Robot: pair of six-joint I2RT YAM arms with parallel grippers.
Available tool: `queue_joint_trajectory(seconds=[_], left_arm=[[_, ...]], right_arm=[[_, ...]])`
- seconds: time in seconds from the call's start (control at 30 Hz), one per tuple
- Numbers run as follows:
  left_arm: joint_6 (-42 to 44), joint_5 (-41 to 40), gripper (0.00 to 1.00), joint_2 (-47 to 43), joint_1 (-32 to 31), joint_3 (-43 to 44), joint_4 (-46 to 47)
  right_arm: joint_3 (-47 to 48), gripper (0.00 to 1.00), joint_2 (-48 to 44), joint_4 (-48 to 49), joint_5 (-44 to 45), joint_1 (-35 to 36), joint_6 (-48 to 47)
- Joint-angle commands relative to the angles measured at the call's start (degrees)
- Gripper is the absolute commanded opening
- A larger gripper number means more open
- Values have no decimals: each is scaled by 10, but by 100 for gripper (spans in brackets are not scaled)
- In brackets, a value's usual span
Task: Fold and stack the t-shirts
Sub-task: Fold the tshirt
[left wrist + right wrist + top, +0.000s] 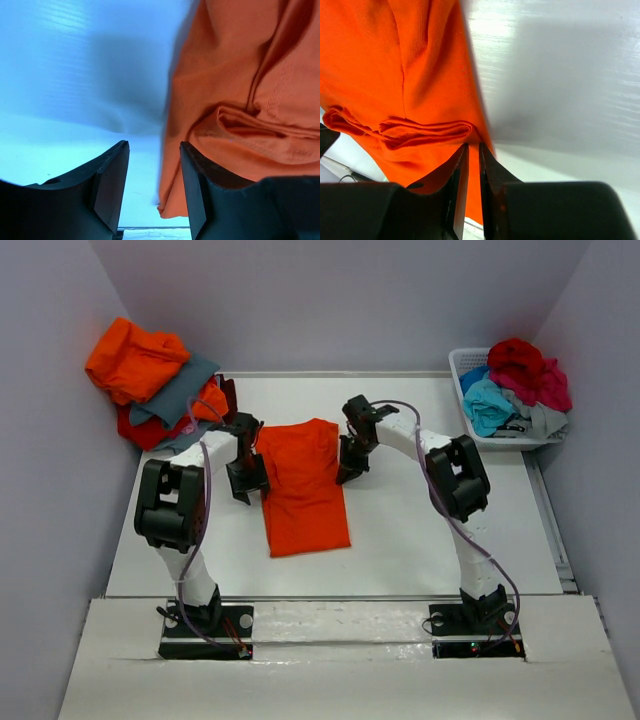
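Note:
An orange-red t-shirt (302, 488), folded into a long strip, lies on the table's middle. My left gripper (246, 480) is at its left edge, my right gripper (350, 466) at its right edge, both about midway along. In the left wrist view the left gripper (152, 150) is open; the shirt's edge (220, 100) hangs against the right finger (192, 170), with a corner between the jaws. In the right wrist view the right gripper (473, 150) is slightly open and opening just above the shirt's edge (420, 70), with no cloth gripped.
A pile of orange, grey and red t-shirts (150, 380) sits at the back left corner. A white slatted basket (462, 365) at the back right holds red, turquoise, crimson and grey shirts. White table (420, 540) lies to the right of the shirt.

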Motion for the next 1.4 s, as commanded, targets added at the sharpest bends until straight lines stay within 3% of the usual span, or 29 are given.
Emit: queue_joint_trajectory(seconds=[0.0, 0.03, 0.2, 0.33, 0.63, 0.9, 1.37], left_arm=[[5, 21, 58, -84, -3, -46, -6], [0, 34, 58, -94, -3, -56, -6], [-17, 85, 61, -177, -38, -129, 5], [-18, 140, 62, -212, -54, -174, 32], [-57, 152, 63, -279, -70, -294, 57], [-78, 158, 65, -305, -70, -337, 67], [-95, 203, 65, -240, -70, -339, 143]], right_arm=[[1, 24, -63, -13, -4, -2, -19], [-18, 31, -73, -9, -10, -2, -19], [-123, 38, -137, 30, -63, -2, -11], [-224, 40, -188, 66, -93, 4, 8], [-392, 43, -238, 153, -155, 27, 38], [-438, 55, -258, 182, -163, 32, 48], [-445, 55, -247, 208, -188, 37, 57]])
